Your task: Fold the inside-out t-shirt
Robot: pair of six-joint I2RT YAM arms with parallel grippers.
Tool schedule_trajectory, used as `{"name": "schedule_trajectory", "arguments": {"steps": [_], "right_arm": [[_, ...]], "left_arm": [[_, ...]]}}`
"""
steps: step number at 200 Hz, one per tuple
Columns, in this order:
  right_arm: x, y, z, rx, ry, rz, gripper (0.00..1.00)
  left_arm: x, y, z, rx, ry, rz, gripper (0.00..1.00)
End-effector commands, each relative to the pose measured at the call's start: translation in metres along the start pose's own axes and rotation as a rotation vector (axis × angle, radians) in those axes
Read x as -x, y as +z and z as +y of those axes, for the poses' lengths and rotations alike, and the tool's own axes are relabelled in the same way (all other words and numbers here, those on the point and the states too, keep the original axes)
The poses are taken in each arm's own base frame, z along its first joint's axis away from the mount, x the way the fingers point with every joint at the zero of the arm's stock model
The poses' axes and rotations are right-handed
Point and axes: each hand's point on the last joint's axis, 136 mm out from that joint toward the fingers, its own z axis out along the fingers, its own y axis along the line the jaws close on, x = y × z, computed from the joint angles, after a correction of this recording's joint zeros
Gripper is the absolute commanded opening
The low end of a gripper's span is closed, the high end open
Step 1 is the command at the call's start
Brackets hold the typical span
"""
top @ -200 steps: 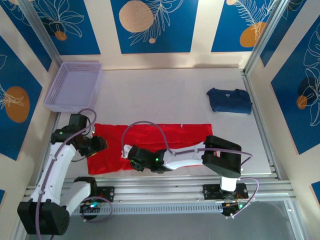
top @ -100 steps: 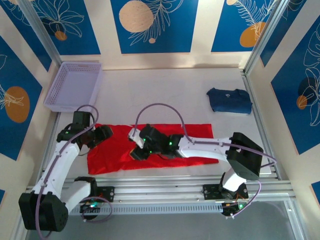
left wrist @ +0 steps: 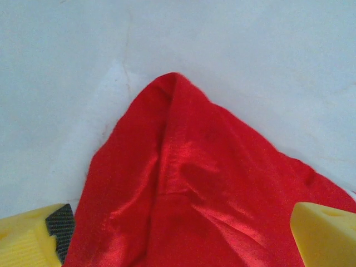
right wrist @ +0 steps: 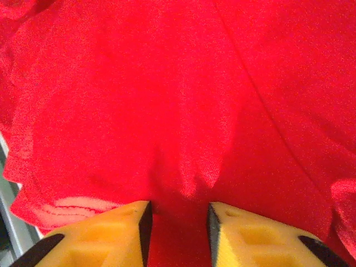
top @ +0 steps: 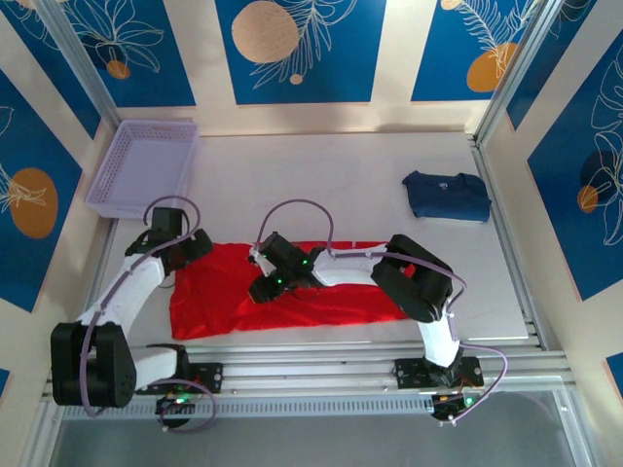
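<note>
The inside-out t-shirt is bright red cloth spread in a long band across the near half of the table. My left gripper sits at its far-left corner. In the left wrist view that corner of the t-shirt lies flat on the table, and the left gripper is open wide over it. My right gripper rests on the shirt left of its middle. In the right wrist view the right gripper has its fingers a narrow gap apart, pressed onto the t-shirt, with a small ridge of cloth in the gap.
A lilac basket stands at the far left corner. A folded dark navy garment lies at the far right. Bare table stretches behind the shirt. A metal rail runs along the near edge.
My left gripper moved away from me to the shirt's far-left corner and opened wider. My right gripper shifted a little away from me on the shirt's middle-left.
</note>
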Motion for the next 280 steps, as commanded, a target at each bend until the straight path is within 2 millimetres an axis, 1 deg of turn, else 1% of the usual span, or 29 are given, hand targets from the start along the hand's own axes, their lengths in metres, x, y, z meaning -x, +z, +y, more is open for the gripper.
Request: {"name": "schedule_trajectory", "arguments": {"steps": [1,24,54,84,105,114,130,152,165,192,213,248,280], "right_arm": [[0.009,-0.017,0.020,0.086,0.022,-0.014,0.39],[0.016,-0.026,0.025,0.132,0.029,-0.046,0.44],[0.014,-0.032,0.025,0.152,0.023,-0.057,0.44],[0.013,-0.041,0.019,0.163,0.033,-0.070,0.43],[0.017,-0.049,0.013,0.165,0.045,-0.092,0.44],[0.017,-0.050,0.011,0.165,0.048,-0.097,0.44],[0.018,-0.052,0.007,0.160,0.055,-0.104,0.44],[0.019,-0.053,0.005,0.157,0.060,-0.105,0.44],[0.019,-0.053,0.003,0.152,0.066,-0.104,0.44],[0.024,-0.055,0.005,0.151,0.071,-0.115,0.44],[0.027,-0.057,0.007,0.153,0.075,-0.119,0.44],[0.028,-0.058,0.008,0.141,0.076,-0.126,0.44],[0.028,-0.060,0.005,0.123,0.081,-0.130,0.44]], "left_arm": [[-0.005,0.012,0.016,0.056,0.006,0.021,1.00],[-0.019,0.025,0.025,0.087,0.006,0.096,1.00],[-0.031,0.037,0.027,0.073,-0.019,0.171,1.00],[-0.039,0.044,0.039,0.096,-0.036,0.213,1.00],[-0.052,0.050,0.033,0.026,-0.068,0.264,1.00],[-0.057,0.052,0.028,-0.009,-0.069,0.283,1.00],[-0.066,0.054,0.025,-0.034,-0.065,0.311,1.00],[-0.069,0.049,0.023,-0.054,-0.058,0.323,1.00],[-0.069,0.042,0.016,-0.101,-0.048,0.317,1.00],[-0.075,0.035,0.010,-0.139,-0.031,0.349,1.00],[-0.081,0.035,0.009,-0.147,-0.016,0.371,1.00],[-0.088,0.039,0.000,-0.191,0.002,0.402,0.99],[-0.098,0.034,-0.011,-0.213,0.056,0.421,0.97]]}}
